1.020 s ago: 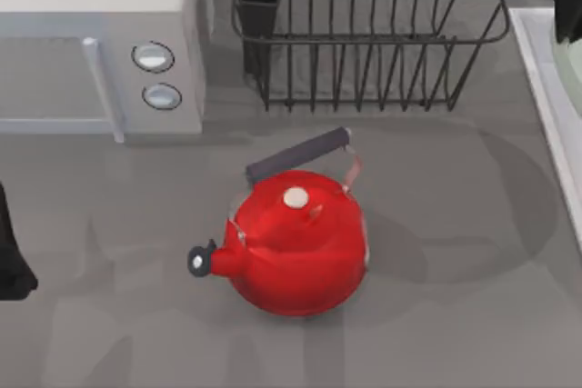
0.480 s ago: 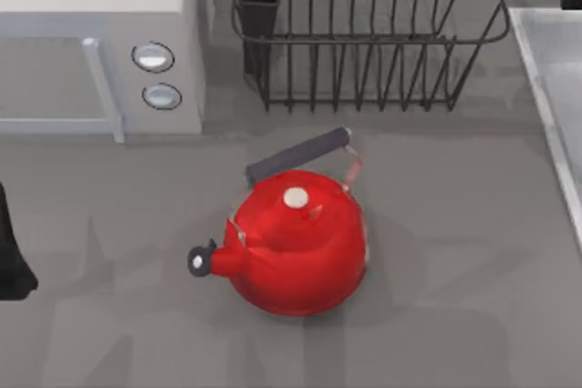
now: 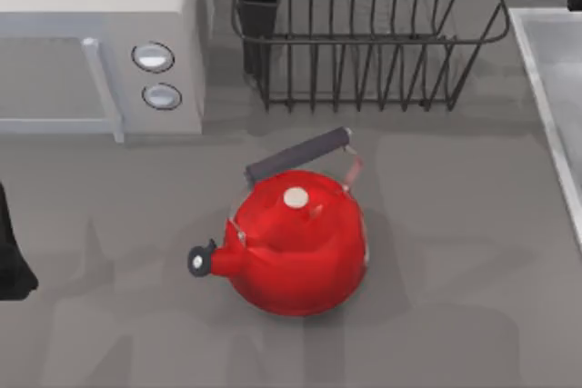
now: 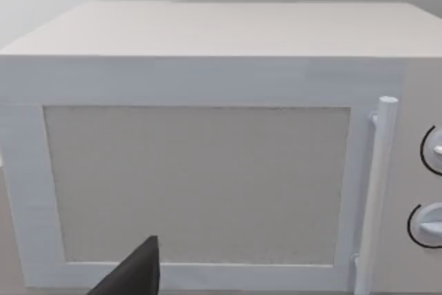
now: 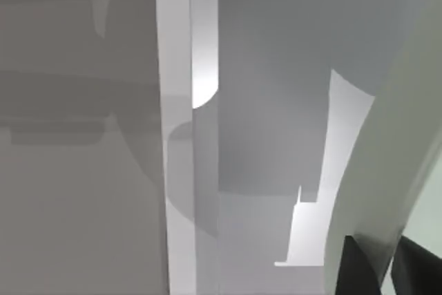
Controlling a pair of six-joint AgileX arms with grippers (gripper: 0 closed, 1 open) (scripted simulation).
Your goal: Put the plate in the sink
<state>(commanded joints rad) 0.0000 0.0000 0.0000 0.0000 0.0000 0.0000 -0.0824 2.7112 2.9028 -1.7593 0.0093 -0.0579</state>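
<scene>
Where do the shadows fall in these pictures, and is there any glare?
Top view: soft grey shadows spread over the table around the red kettle, which shows no sharp glare. Left wrist view: the microwave is evenly lit. Right wrist view: broad grey shadows cross the pale sink, with one bright patch on its rim.

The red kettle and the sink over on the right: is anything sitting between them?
No. In the top view the stretch of grey counter between the red kettle and the sink rim is bare, apart from faint shadows.
</scene>
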